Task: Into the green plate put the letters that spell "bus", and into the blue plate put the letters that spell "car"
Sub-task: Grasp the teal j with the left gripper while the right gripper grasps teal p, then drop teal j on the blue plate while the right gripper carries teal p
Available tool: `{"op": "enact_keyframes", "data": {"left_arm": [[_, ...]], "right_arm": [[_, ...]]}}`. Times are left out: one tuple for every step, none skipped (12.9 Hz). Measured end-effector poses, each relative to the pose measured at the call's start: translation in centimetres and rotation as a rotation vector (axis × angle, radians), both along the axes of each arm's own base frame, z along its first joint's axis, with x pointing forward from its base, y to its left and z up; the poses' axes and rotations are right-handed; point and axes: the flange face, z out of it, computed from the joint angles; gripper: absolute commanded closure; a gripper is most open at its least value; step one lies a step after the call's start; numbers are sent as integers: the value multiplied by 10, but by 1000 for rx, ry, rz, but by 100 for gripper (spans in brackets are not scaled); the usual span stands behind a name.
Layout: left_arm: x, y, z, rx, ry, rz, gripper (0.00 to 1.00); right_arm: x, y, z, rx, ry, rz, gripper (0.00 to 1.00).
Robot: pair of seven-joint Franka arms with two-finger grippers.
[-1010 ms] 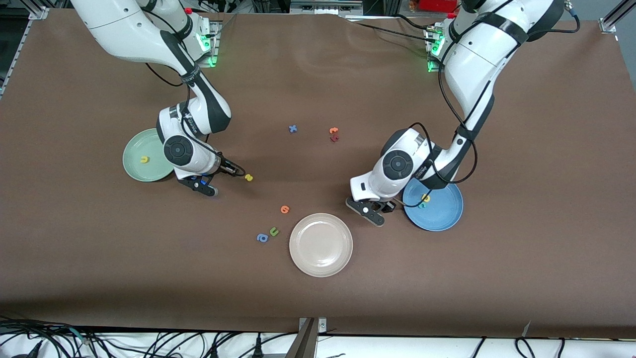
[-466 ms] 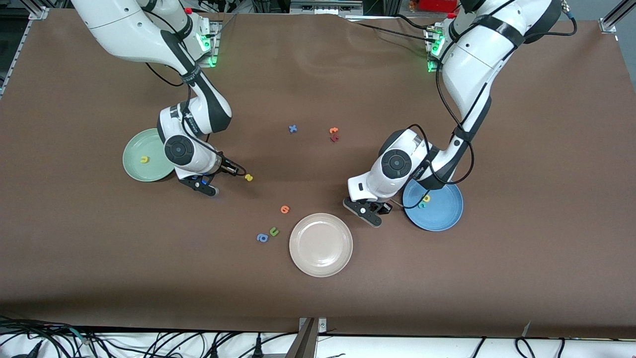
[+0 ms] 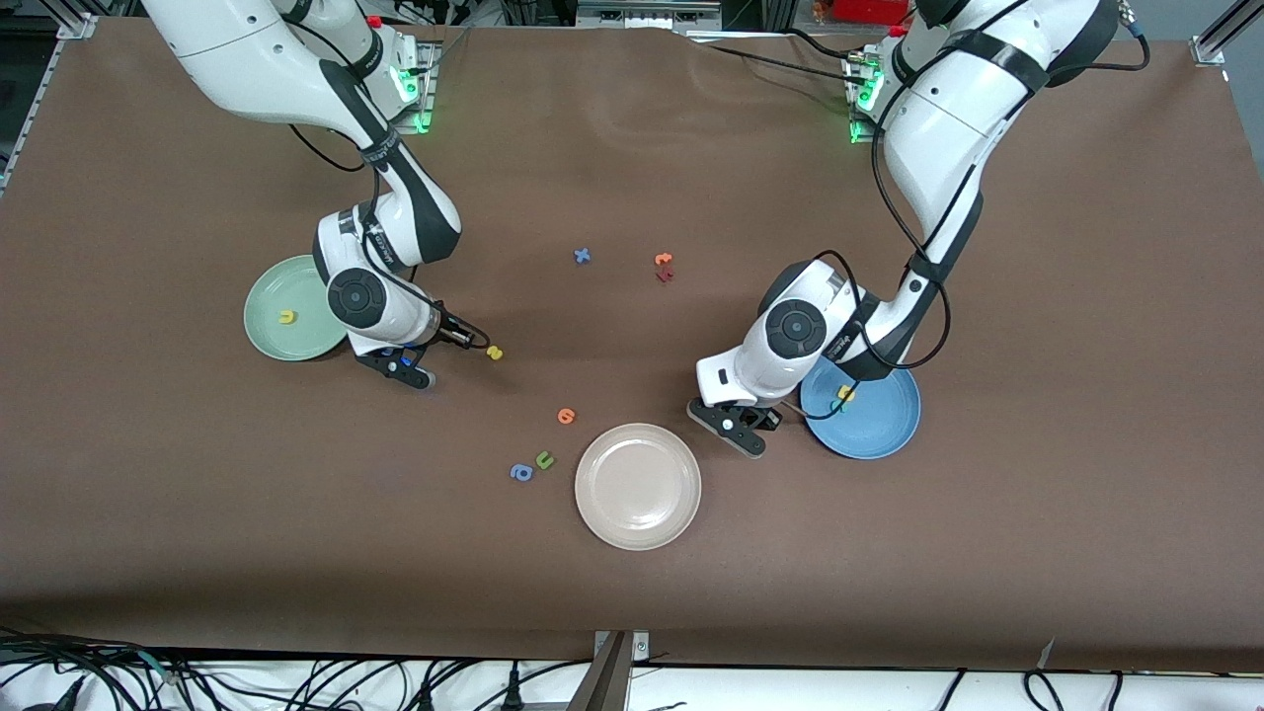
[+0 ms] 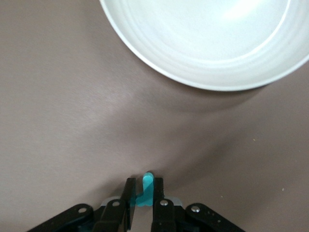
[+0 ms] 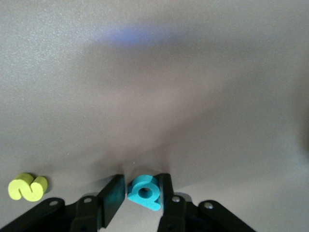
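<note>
My left gripper (image 4: 143, 186) is down at the table between the beige plate and the blue plate (image 3: 874, 430), shut on a teal r (image 4: 147, 189) that stands on edge between its fingers. A yellow a (image 3: 845, 393) lies in the blue plate; the teal c is partly hidden under the cable. My right gripper (image 5: 141, 187) is low beside the green plate (image 3: 272, 296), closing on the teal b (image 5: 144, 192). The yellow s (image 5: 27, 187) lies on the table close by, also the yellow s (image 3: 495, 353) in the front view. A yellow u (image 3: 286, 317) lies in the green plate.
The beige plate (image 3: 638, 486) sits close to the left gripper. An orange letter (image 3: 566, 416), a green u (image 3: 544, 459) and a blue a (image 3: 520, 473) lie near it. A blue x (image 3: 583, 256) and two small orange and dark red letters (image 3: 664, 267) lie mid-table.
The left gripper has closed its fingers onto the letter between them; the right is still closing. The left wrist has shifted slightly toward the blue plate. The right arm has stayed in place.
</note>
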Motion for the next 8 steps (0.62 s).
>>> {"op": "enact_keyframes", "data": {"left_arm": [[5,7,7,8,4,11,88],[11,15,18,22,12,23,88],[16,27,32,42,27,39,87],[19,41,47,68,49,53,86],[22,59,60,98,79,55,85],[25,80,68,125,110,58,79],[30,105,70,143,142,66,60],[32,128,66,155,175,77,1]], "right_arm": [[0,0,0,0,0,0,79],[0,0,1,0,-1,0,80],[0,0,1,0,-1,0,80],[0,0,1,0,-1,0,80],[0,0,1,0,-1,0,80],[0,0,1,0,-1,0,80],[0,0,1,0,-1,0,80],[0,0,2,-1,0,1,80]]}}
